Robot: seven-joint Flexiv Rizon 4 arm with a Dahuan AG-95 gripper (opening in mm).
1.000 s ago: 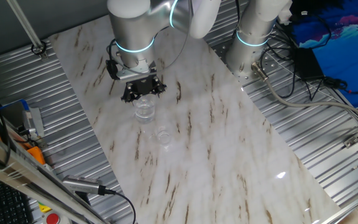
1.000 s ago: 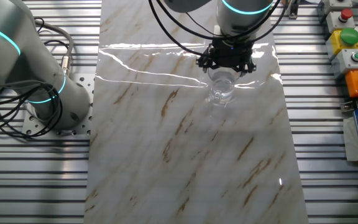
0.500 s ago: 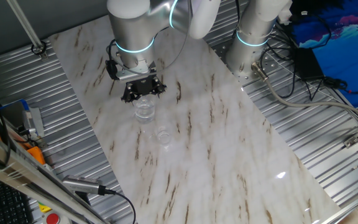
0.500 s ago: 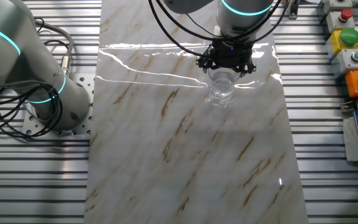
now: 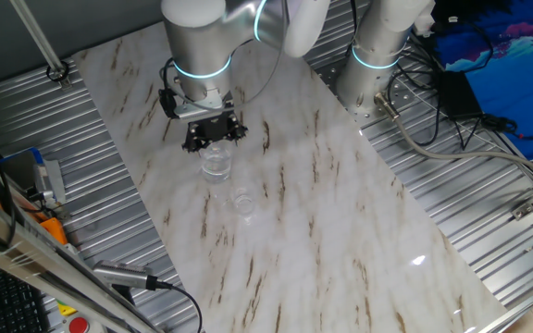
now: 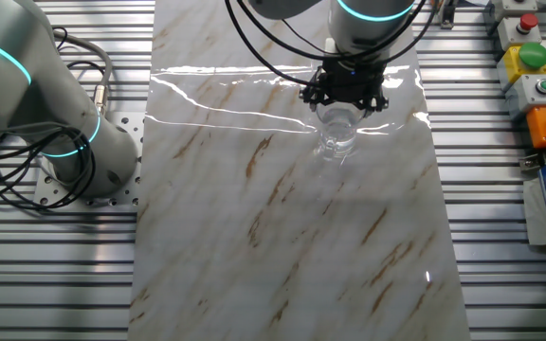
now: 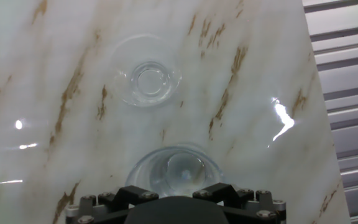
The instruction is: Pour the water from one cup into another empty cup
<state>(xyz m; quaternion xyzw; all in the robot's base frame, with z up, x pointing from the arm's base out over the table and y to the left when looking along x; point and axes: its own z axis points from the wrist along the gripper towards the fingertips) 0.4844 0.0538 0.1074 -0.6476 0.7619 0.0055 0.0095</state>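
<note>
Glass on pale marble is making both cups hard to read, so the approach is needing care: the gripper [image 5: 213, 135] is hanging directly above the larger tumbler [image 5: 215, 163], and the step in hand looks to be lowering onto it for a grasp. Doing this well probably means coming straight down with the fingers straddling the rim evenly, closing around the wall below the lip and well above the thick base, and squeezing gently so the smooth glass is not slipping or tipping. In the hand view the tumbler [image 7: 174, 171] is sitting at six o'clock, just under the gripper body, its round mouth centred between the finger mounts, while the smaller cup [image 7: 146, 82] is standing well apart at about twelve o'clock, upright and looking empty. From the other fixed camera the gripper [image 6: 345, 96] is overlapping the top of the tumbler [image 6: 337, 135], and I cannot tell whether the fingers are touching it. How wide the jaws are standing I cannot tell either, since the fingertips are hidden; nothing appears held. The water is barely showing. On the marble table [image 5: 340, 213], the smaller cup [image 5: 241, 201] is waiting near the tumbler, toward five o'clock.
</note>
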